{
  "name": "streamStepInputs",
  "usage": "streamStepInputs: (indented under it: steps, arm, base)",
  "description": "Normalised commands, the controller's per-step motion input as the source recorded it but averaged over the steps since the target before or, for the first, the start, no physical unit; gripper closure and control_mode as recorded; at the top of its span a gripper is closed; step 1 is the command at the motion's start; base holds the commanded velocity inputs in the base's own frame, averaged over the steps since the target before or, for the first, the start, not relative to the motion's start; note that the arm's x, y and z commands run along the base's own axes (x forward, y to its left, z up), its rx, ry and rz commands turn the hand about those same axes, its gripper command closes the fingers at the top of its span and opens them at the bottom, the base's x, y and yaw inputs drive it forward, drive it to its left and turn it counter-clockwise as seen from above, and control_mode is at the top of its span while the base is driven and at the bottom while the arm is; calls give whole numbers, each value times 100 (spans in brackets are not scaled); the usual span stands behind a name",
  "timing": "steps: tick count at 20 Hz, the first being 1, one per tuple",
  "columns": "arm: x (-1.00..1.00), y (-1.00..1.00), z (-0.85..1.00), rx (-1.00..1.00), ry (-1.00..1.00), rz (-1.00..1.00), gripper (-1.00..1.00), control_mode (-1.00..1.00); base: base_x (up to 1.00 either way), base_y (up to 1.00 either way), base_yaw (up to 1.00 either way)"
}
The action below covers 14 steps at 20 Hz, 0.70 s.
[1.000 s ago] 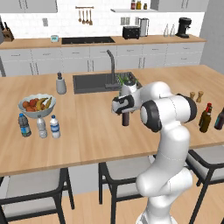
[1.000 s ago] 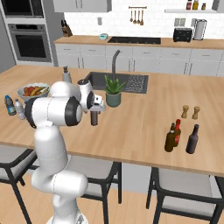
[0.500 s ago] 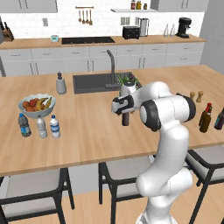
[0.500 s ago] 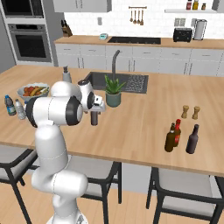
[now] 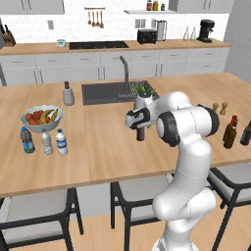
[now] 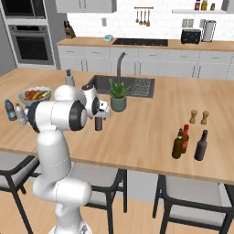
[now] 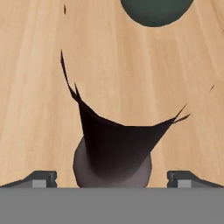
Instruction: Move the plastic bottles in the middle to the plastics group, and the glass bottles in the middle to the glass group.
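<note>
Gripper [image 7: 112, 177] wide open, fingers straddling maroon bottle [image 7: 113, 153], not touching.

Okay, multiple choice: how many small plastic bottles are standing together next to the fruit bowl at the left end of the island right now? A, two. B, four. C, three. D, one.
C: in the left base view three small bottles stand in a row in front of the fruit bowl: the dark-labelled bottle, the pale bottle and the bright-blue-labelled water bottle.
</note>
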Motion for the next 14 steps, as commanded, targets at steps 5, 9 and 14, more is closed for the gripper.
streamStepInputs:
  steps: [5, 9, 14]
  arm:
    - [0, 0, 0, 0, 0, 0, 100, -100]
    - [0, 0, 0, 0, 0, 0, 100, -100]
    - [-2, -8, 1, 0, 0, -5, 100, -100]
  base:
    - [0, 0, 0]
    - [0, 0, 0]
    - [0, 0, 0]
